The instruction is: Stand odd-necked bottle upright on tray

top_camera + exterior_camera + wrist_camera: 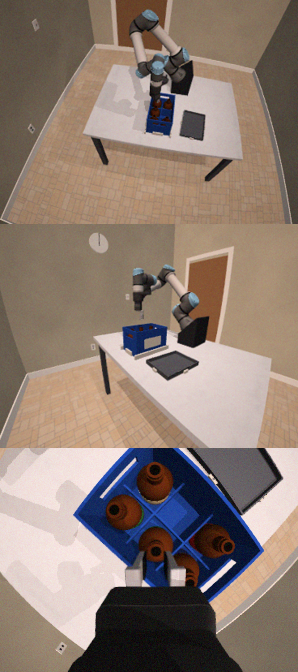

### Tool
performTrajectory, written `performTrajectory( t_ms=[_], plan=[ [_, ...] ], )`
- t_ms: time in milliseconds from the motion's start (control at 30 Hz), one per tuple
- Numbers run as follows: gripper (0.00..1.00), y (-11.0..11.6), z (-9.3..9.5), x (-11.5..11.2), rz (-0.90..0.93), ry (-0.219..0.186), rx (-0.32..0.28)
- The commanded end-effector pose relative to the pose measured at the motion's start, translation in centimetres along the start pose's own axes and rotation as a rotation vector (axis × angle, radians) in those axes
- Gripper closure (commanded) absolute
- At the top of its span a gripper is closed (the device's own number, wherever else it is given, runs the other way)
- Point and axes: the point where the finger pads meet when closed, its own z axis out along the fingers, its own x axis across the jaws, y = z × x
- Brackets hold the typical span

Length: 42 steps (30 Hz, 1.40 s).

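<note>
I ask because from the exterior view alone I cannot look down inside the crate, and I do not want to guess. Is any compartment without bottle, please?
Observer: Yes, one: the middle compartment on the side of the crate nearer the tray.
Operator: Thank you. And looking from the wrist, what is seen between the fingers of the gripper?
Observer: The mouth of the middle bottle, on the side away from the tray.
</note>
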Motion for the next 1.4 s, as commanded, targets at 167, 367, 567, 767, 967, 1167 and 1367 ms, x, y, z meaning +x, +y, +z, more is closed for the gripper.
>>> performTrajectory(
  t_ms=[167, 367, 567, 767, 967, 1167, 1367],
  plan=[
    [1.0, -0.09, 0.04, -0.02, -0.001, -0.002, 0.0],
    [1.0, -0.09, 0.04, -0.02, -0.001, -0.002, 0.0],
    [1.0, -0.09, 0.04, -0.02, -0.001, -0.002, 0.0],
    [1.0, -0.08, 0.04, -0.02, -0.001, -0.002, 0.0],
    [1.0, 0.3, 0.01, 0.14, 0.001, -0.001, -0.001],
    [0.0, 0.45, -0.01, 0.18, 0.002, 0.0, -0.001],
    [0.0, 0.38, 0.0, 0.16, 0.001, 0.0, -0.001]
  ],
)
